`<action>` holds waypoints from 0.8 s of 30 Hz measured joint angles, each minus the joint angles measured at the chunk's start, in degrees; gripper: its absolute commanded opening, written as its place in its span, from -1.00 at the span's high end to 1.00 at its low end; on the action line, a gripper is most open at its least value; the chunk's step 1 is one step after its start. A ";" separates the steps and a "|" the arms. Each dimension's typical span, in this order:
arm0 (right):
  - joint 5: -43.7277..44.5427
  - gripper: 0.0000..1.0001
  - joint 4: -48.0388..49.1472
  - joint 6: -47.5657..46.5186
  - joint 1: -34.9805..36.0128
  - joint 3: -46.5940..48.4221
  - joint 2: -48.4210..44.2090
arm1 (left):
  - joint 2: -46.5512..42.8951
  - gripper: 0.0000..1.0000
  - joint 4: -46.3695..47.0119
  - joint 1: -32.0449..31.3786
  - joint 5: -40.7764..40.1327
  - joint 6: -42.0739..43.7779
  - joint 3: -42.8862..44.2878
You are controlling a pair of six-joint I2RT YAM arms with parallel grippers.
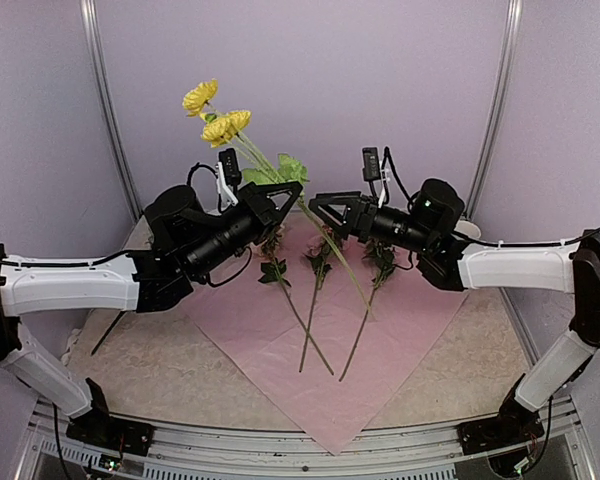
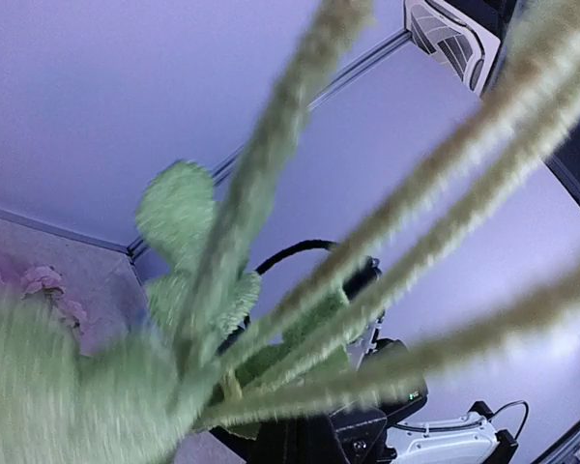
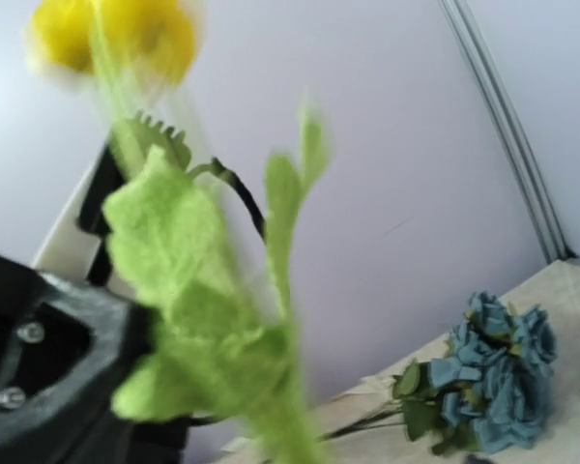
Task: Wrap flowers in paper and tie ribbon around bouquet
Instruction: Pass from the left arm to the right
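My left gripper (image 1: pixel 283 192) is shut on the green stems of the yellow flowers (image 1: pixel 218 118), holding them up above the table with the blooms leaning back left. In the left wrist view those stems (image 2: pixel 271 174) and leaves (image 2: pixel 179 208) fill the picture and hide the fingers. My right gripper (image 1: pixel 316 208) stands open, its tips right at the held stem. Blurred green leaves (image 3: pixel 193 290) block the right wrist view. More flowers with pale pink blossoms (image 1: pixel 318 250) lie on the lilac-pink paper (image 1: pixel 270 345). A blue hydrangea (image 3: pixel 493 372) lies on the table. The ribbon is out of view, and no wrapped bouquet shows.
Purple walls with metal posts (image 1: pixel 105 110) (image 1: pixel 500 100) close in the back and sides. A thin dark stem (image 1: pixel 105 335) sticks out under the left arm. A white rim (image 1: pixel 470 229) peeks out behind the right arm. The beige tabletop (image 1: pixel 160 375) shows around the paper.
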 measured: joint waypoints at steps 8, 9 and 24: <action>2.03 -0.72 -9.62 -9.79 0.00 1.01 -0.31 | 3.52 1.00 0.28 0.00 4.83 0.02 1.46; 1.40 -0.70 -11.82 -12.28 0.00 1.11 -0.57 | 3.52 1.00 -0.92 0.00 4.81 0.68 2.14; 4.81 -0.10 -26.10 -26.80 0.00 1.88 -2.84 | 5.53 1.00 -0.24 -0.11 6.80 -0.26 4.00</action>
